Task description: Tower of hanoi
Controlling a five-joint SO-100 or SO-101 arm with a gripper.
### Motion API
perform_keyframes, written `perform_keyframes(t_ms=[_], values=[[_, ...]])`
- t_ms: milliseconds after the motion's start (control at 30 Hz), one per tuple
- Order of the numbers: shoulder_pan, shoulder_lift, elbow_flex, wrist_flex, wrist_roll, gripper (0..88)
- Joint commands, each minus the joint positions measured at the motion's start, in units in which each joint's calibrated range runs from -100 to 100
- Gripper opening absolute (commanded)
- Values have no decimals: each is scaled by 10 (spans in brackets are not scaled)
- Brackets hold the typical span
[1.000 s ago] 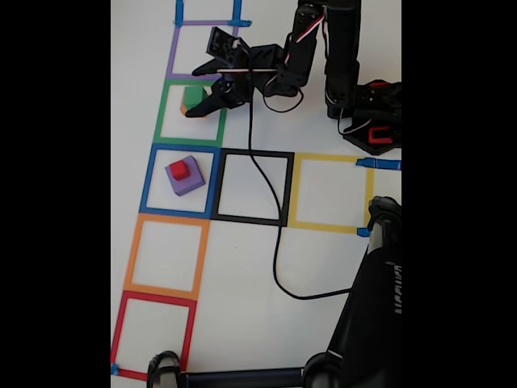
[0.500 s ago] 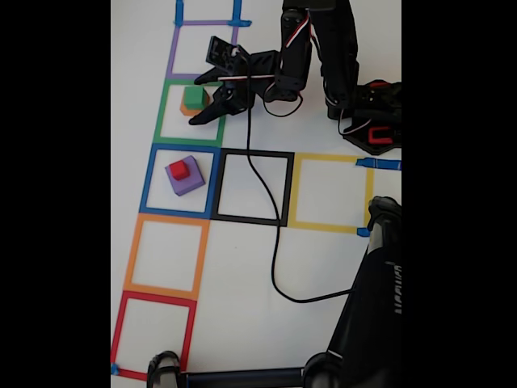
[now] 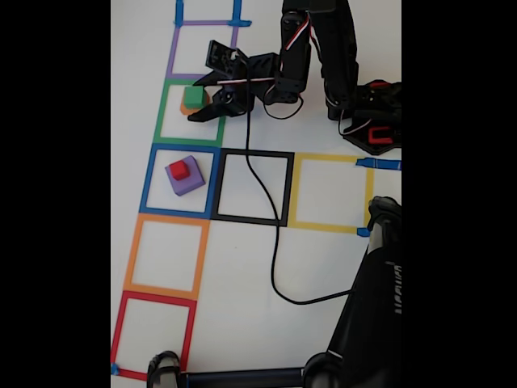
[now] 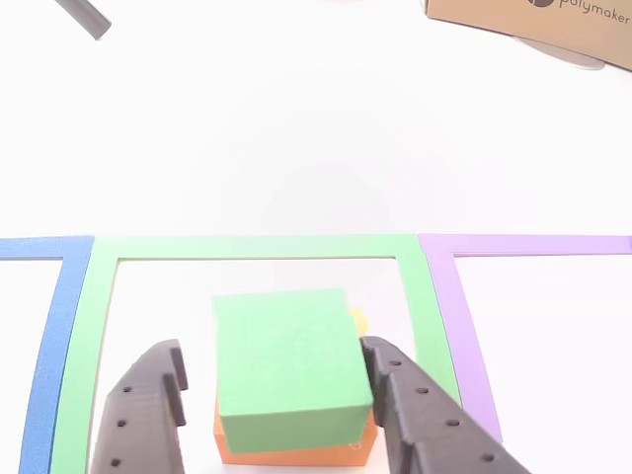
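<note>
White tabletop [image 3: 323, 267] carries taped square outlines. Inside the green outline [image 4: 99, 296], the green cube [image 4: 286, 365] sits on the orange cube [image 4: 291, 449]; the gripper [image 4: 276, 380] straddles it, fingers spread.

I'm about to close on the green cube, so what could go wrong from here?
The green cube sits askew on the orange cube; the open gripper has uneven gaps, so one finger may touch first and twist it. Gripping too low might also drag the orange cube.
</note>
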Motion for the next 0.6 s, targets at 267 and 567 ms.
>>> perform_keyframes(t_ms=[267,567], values=[[-18,-7,-5,-13,4,53],[-24,-87,8,41,4,28]])
